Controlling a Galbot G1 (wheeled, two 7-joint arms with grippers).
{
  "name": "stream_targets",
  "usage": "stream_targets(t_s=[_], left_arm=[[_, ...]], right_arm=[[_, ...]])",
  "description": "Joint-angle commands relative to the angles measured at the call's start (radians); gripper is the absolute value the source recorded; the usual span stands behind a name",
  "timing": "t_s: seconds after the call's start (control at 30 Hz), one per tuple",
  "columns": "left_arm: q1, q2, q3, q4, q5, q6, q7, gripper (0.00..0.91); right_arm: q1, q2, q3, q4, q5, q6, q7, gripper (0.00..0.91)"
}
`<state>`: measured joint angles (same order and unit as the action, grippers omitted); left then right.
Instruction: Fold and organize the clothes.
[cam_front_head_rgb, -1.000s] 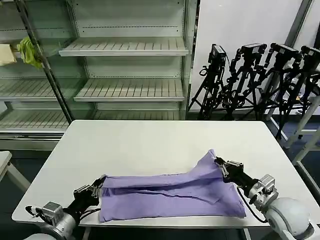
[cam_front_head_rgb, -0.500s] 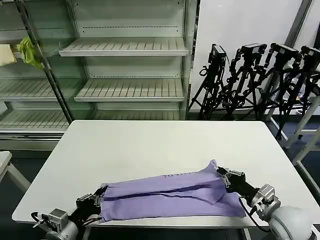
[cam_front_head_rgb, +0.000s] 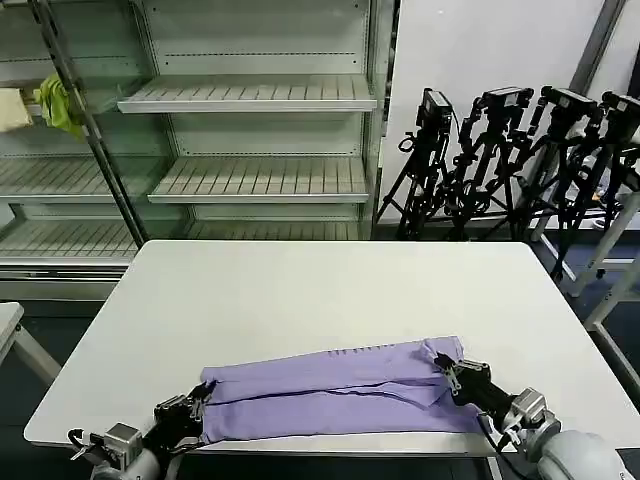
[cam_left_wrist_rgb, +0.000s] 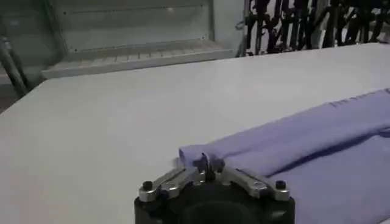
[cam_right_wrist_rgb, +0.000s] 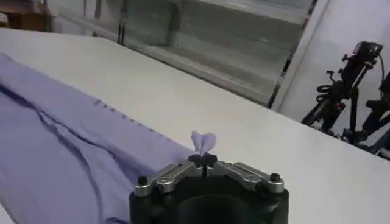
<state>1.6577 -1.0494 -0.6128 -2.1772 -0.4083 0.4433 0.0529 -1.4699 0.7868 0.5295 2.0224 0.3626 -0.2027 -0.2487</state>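
So compared to a second ago my right pincer (cam_front_head_rgb: 447, 374) has dropped a lot. Back then it was holding the right end of the T-shirt (cam_front_head_rgb: 335, 390) up in a peak over the bench (cam_front_head_rgb: 300, 290); now that end is down low, almost flat, with just a small bump of fabric near the fold. The shirt also looks narrower, a long lavender strip folded lengthwise, running along the front edge from near the front-left corner towards the front-right one. My left pincer (cam_front_head_rgb: 197, 403) has pulled back towards the front-left corner and sits lower too.

Both pincers are clenched on the shirt. In the right wrist view the right pincer (cam_right_wrist_rgb: 203, 159) has a little tuft of lavender sticking up out of the closed tips. In the left wrist view the left pincer (cam_left_wrist_rgb: 207, 164) is pinching the corner of the folded layer of the T-shirt (cam_left_wrist_rgb: 304, 152).

Hard to see: the front edge of the shirt right by my left pincer is partly hidden behind the arm in the head view, and I can't make out which side of the shirt faces up beyond a faint row of dark marks along the top fold.
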Motion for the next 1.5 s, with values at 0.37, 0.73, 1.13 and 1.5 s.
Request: stream_targets(t_s=[0.37,0.73,1.13,1.5], left_arm=[[-0.006,-0.010,-0.012,-0.012,0.026,-0.018,0.000,0.907],[-0.028,-0.017,-0.036,-0.014,0.035,-0.028,-0.015,0.907],[-0.031,-0.066,-0.071,-0.116,-0.136,0.059,-0.097,0.907],[-0.042,-0.154,-0.019,-0.050,-0.209,0.112,-0.131,0.907]], right_arm=[[-0.051,-0.004,0.060,0.024,-0.034,0.006,0.019,0.907],[-0.060,0.003,0.100,0.045,-0.039,0.016,0.043,0.907],[0.092,0.143,0.319,0.170,0.070,0.072,0.115,0.907],[0.229,0.250,0.414,0.272,0.061,0.093,0.169,0.907]])
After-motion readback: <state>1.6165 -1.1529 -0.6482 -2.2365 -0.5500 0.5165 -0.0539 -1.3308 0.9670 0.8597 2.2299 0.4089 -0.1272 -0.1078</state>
